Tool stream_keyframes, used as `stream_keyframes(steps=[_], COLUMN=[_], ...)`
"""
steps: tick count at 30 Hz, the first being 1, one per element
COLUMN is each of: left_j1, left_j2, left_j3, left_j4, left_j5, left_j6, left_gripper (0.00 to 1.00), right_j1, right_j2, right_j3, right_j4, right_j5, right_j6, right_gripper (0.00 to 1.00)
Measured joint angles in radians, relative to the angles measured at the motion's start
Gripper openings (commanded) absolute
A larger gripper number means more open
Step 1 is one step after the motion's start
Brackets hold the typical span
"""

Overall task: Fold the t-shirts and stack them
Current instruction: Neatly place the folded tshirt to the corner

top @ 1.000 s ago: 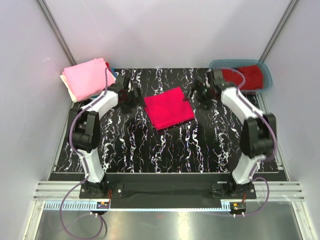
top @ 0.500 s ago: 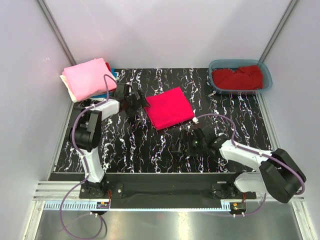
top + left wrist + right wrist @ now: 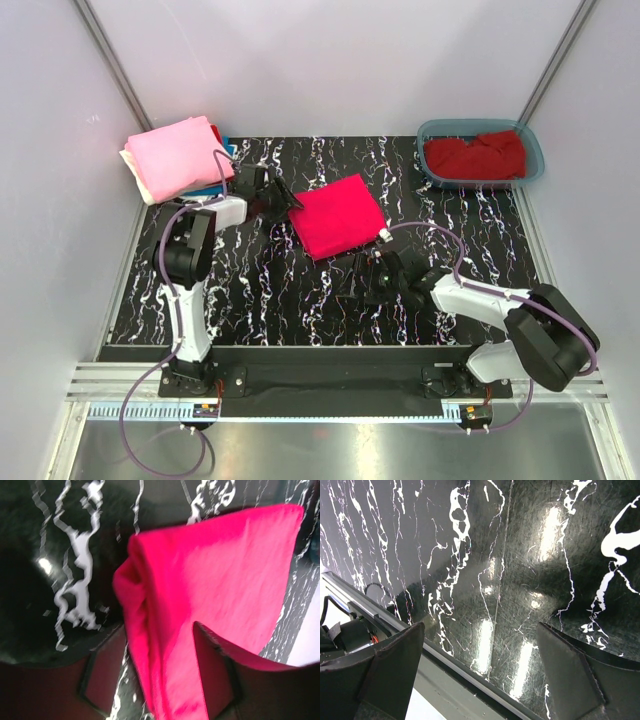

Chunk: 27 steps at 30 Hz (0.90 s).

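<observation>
A folded bright pinkish-red t-shirt (image 3: 338,215) lies on the black marbled table, middle back. My left gripper (image 3: 276,202) is at its left edge. In the left wrist view the shirt's folded edge (image 3: 200,580) lies between my open left gripper (image 3: 160,680) fingers (image 3: 102,677), which straddle it. My right gripper (image 3: 356,280) is open and empty, low over bare table in front of the shirt; the right wrist view shows my right gripper (image 3: 480,675) with only table between its jaws. A light pink shirt (image 3: 178,155) tops a stack with cream (image 3: 133,172) and blue (image 3: 226,150) ones at the back left.
A teal tub (image 3: 535,160) at the back right holds a crumpled darker red shirt (image 3: 475,155). The table's near edge and metal rail (image 3: 450,680) show in the right wrist view. White walls enclose the table on three sides.
My right arm has swung from the back near the tub down to the near middle of the table. My left gripper has moved right onto the pinkish-red shirt's left edge.
</observation>
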Motion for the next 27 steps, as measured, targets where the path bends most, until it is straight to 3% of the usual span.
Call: stream_keyframes(steps=[2,3,6,15,27], left_j1=[-0.004,-0.006,-0.008,-0.003,0.072], left_j2=[0.023,0.035,0.071,0.068,-0.008], left_j3=[0.021,0.031,0.057,0.153,0.498], left_j4=[0.01,0.013,0.011,-0.136,-0.494], left_j5=[0.004,0.006,0.013,0.031,-0.004], left_j6=[-0.008,-0.011,-0.019,0.055,0.239], left_gripper=[0.47,0.26,0.0,0.0,0.0], right_j1=[0.0,0.0,0.0,0.0,0.0], right_j2=[0.003,0.005,0.006,0.006,0.001], right_j3=[0.0,0.0,0.0,0.0,0.0], right_j4=[0.004,0.004,0.004,0.004,0.004], right_j5=[0.0,0.0,0.0,0.003,0.004], right_j6=[0.0,0.0,0.0,0.003,0.008], right_gripper=[1.0,1.0,1.0,1.0,1.0])
